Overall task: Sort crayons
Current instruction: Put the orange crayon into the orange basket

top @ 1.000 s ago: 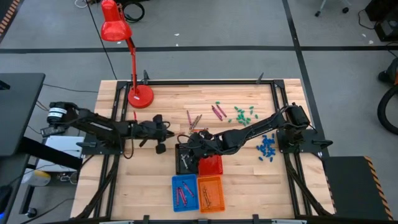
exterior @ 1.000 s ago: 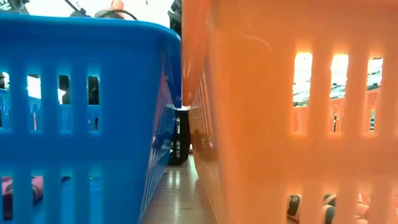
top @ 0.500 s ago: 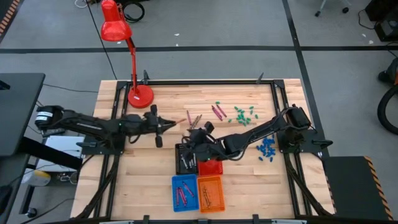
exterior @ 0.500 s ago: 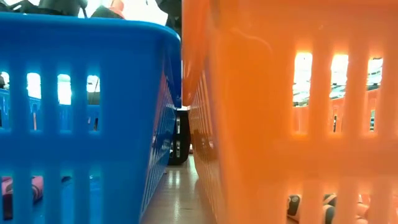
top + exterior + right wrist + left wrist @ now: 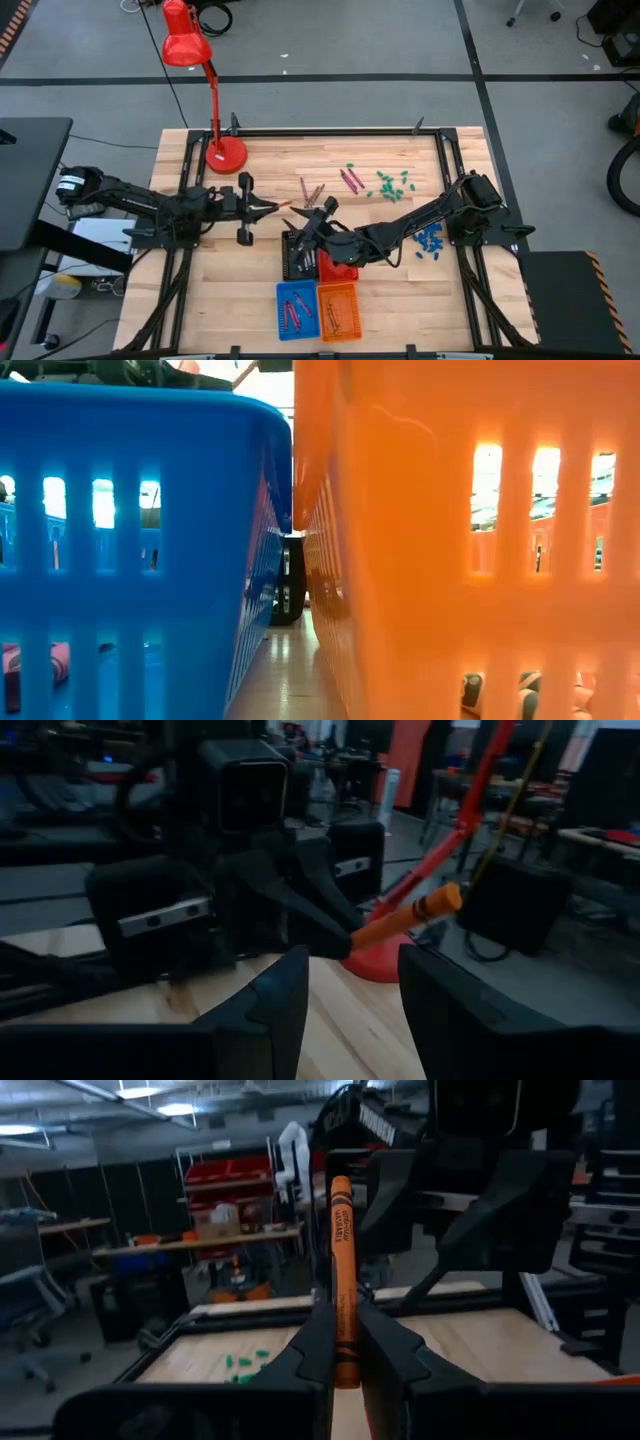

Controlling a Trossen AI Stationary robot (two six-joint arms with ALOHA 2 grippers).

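Note:
An orange crayon (image 5: 341, 1270) is held in my left gripper (image 5: 343, 1345), which hovers above the table's middle left (image 5: 270, 207). My right gripper (image 5: 350, 990) is open and faces it from the right (image 5: 318, 212), above the far end of the black basket (image 5: 297, 256). The crayon's free end (image 5: 440, 902) shows just beyond my right fingers. Loose crayons (image 5: 312, 191) lie flat on the wood farther back, with more of them (image 5: 350, 178) to their right. Other crayons lie in the blue basket (image 5: 296, 309) and the orange basket (image 5: 338, 311). My left gripper pinches the orange crayon by one end (image 5: 345, 1365) between its two fingers (image 5: 318, 1342). They come about level from the table's left. The rest of the crayon sticks out past the fingertips toward my right gripper, slanting a little upward and clear of the table.
A red basket (image 5: 342, 270) stands beside the black one. Green pieces (image 5: 390, 184) and blue pieces (image 5: 430, 238) lie at the right. A red desk lamp (image 5: 224, 153) stands at the far left. The blue basket (image 5: 140, 540) and the orange basket (image 5: 470, 540) fill the low view.
My left gripper has risen and tipped from slanting down to about level, shifting a little toward the table's far side with the orange crayon. My right gripper has lifted from over the black basket, tipped up to level and turned toward the left gripper.

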